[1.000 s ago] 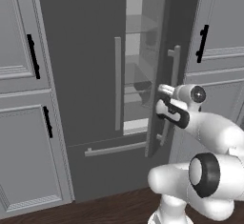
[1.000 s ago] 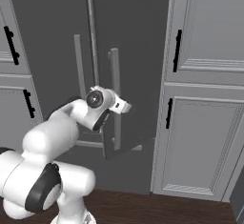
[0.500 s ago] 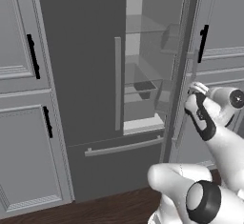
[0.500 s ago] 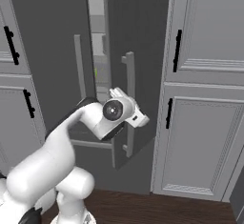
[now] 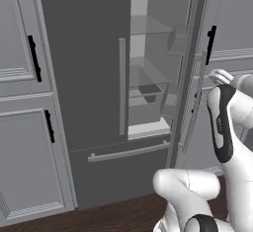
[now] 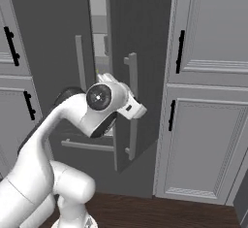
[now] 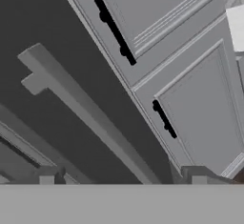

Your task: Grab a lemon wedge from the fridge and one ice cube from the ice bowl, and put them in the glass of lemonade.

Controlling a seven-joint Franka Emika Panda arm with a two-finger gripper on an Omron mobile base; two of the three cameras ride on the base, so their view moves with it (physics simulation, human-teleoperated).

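Observation:
The fridge [image 5: 89,68] is the tall dark grey unit ahead; its left door is closed. Its right door [image 6: 138,38] stands swung out, edge-on in the left base view. Glass shelves [image 5: 148,26] and a small dark container [image 5: 148,92] show through the gap. My gripper [image 7: 122,175] is open, fingertips [image 7: 47,176] wide apart, with the right door's bar handle [image 7: 90,118] running between them, untouched. In the right base view the gripper [image 6: 137,109] sits against that handle [image 6: 131,76]. The lemon wedge, ice cube, ice bowl and glass of lemonade are out of view.
Light grey panelled cabinets with black handles flank the fridge on the left [image 5: 20,102] and right [image 6: 208,76]. A freezer drawer with a horizontal bar [image 5: 128,152] lies below the doors. Dark wood floor [image 6: 160,212] runs along the bottom.
The right fridge door has swung much further open, and my arm moved out to the right with it. The jaws have spread apart off the handle.

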